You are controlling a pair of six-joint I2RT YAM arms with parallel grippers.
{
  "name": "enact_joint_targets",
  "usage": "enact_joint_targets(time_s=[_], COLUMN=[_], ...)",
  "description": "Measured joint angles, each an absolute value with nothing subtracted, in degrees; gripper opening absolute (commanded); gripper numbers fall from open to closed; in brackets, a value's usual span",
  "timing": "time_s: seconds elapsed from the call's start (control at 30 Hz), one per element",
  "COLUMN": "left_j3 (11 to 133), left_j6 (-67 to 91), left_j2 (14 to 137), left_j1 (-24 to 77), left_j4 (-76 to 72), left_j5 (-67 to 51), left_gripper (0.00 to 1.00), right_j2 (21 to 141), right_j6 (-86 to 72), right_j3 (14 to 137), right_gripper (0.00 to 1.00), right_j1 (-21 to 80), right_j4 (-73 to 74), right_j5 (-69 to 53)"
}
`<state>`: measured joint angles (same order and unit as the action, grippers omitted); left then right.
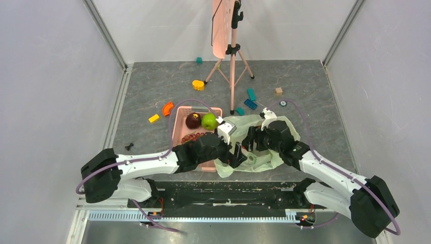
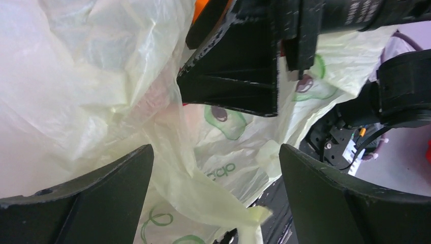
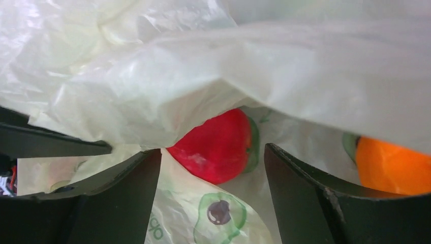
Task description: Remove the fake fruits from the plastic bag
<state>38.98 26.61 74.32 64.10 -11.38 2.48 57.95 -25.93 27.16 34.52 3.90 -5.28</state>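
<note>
Straight ahead of the right fingers (image 3: 305, 203), between their tips and slightly farther in, sits a red fruit (image 3: 216, 151), half under a fold of the plastic bag (image 3: 203, 76), with an orange fruit (image 3: 389, 168) to its right. Those fingers stand apart, holding nothing. The left fingers (image 2: 101, 198) gape wide around loose bag film, pinching none. The bag lies crumpled on the worktop (image 1: 152, 86) between both arms. By my judgement the right arm is nearer: slide forward under the fold.

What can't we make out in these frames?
Top view: contents of the pale-green translucent plastic bag, covered by left gripper and right gripper.
Right wrist: glossy red fruit half under bag film; glossy orange fruit cut by film and frame edge.
Left wrist: fruits mostly hidden behind film.
</note>
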Motion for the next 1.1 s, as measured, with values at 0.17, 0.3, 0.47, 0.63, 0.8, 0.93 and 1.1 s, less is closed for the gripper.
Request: enact_joint_targets(time_s=[0.17, 0.3, 0.47, 0.63, 0.8, 0.93, 1.1], left_j3=[37.3, 36.45, 35.0, 34.52, 34.46, 34.3, 33.85], left_j6=[27.2, 27.2, 27.22, 27.24, 27.24, 27.24, 27.24], left_j2=[73.41, 71.83, 70.52, 70.26, 70.02, 69.87, 69.41], left_j1=[64.1, 64.1, 64.07, 63.99, 63.94, 63.81, 63.53], left_j4=[-11.25, -11.27, -11.18, -11.09, -11.05, -11.03, -10.85], left_j5=[4.89, 6.37, 7.49, 7.66, 8.05, 8.47, 8.86], left_gripper=[1.0, 1.0, 1.0, 1.0, 1.0, 1.0, 1.0], right_j2=[59.75, 63.64, 67.31, 70.35, 72.55, 72.82, 70.24], right_j6=[-26.39, -26.72, -27.42, -27.53, -27.81, -28.1, -28.03], right_j3=[26.74, 26.72, 26.3, 25.65, 24.71, 23.94, 23.35], right_gripper=[0.86, 0.89, 0.93, 0.92, 0.78, 0.68, 0.66], right_j1=[34.52, 34.52, 34.52, 34.52, 34.52, 34.52, 34.52], right_j4=[-0.21, -2.15, -3.75, -5.54, -6.98, -8.16, -8.01], right_j5=[-7.94, -8.71, -9.39, -10.13, -10.74, -10.7, -10.02])
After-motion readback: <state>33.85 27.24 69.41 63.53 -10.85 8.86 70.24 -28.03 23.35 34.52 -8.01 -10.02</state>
